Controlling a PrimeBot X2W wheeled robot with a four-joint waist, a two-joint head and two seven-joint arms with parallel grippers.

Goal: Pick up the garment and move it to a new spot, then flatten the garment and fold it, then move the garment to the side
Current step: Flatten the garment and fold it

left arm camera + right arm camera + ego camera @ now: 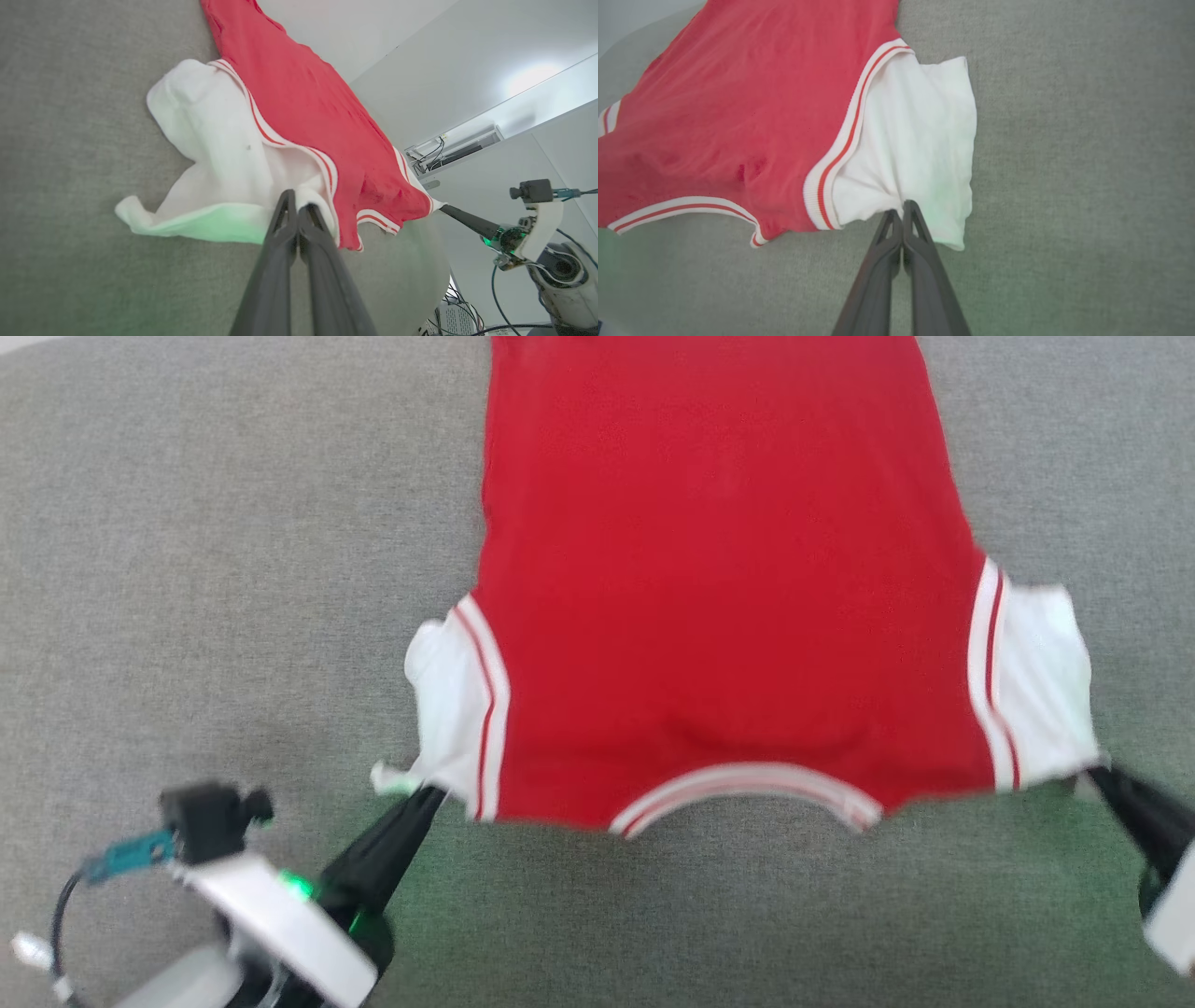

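Lying spread ahead of both end effectors, head view: garment (pixel 719 569), red, on grey counter (pixel 187 569). Left wrist view: left end effector (pixel 296 207), fingers together, clamped on white left sleeve (pixel 210 140) at its tips. Right wrist view: right end effector (pixel 903 212), likewise pressed together, gripping white right sleeve (pixel 920 140).

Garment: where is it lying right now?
The garment lies spread on the grey surface at the head view's centre, neckline toward the robot, held at its white sleeves by the left gripper and right gripper, jaws shut.
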